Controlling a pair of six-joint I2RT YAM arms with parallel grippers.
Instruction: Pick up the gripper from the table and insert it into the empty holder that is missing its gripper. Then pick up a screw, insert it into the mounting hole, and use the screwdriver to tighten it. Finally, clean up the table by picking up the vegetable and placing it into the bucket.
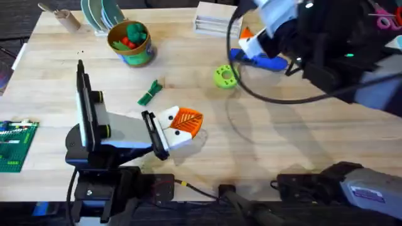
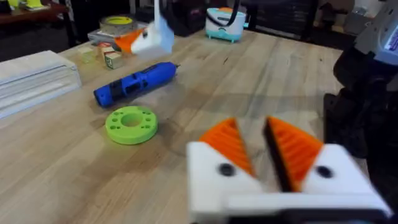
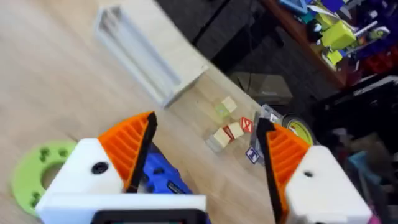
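The holder [image 1: 135,133], a white-and-grey head with black side plates, is my left arm's own head at the lower left. Two orange ribbed fingers sit in it, and I cannot tell which is the gripper from the table. My left gripper [image 1: 191,120] [image 2: 252,122] is slightly open, with nothing between its fingers. The blue screwdriver [image 1: 259,61] [image 2: 134,84] [image 3: 158,177] lies on the table at the back right. My right gripper [image 1: 249,39] [image 3: 208,124] [image 2: 146,38] hovers open just above it. The green vegetable [image 1: 149,92] lies near the middle. The yellow-rimmed bucket [image 1: 139,55] stands behind it. A screw is out of view.
A lime-green disc [image 1: 224,76] [image 2: 130,124] [image 3: 37,177] lies beside the screwdriver. A clear box [image 1: 213,19] [image 3: 143,56], small blocks [image 3: 227,130] and a tape roll [image 3: 298,127] are at the back. A tan cup [image 1: 66,19] and a green baseplate [image 1: 16,145] are on the left.
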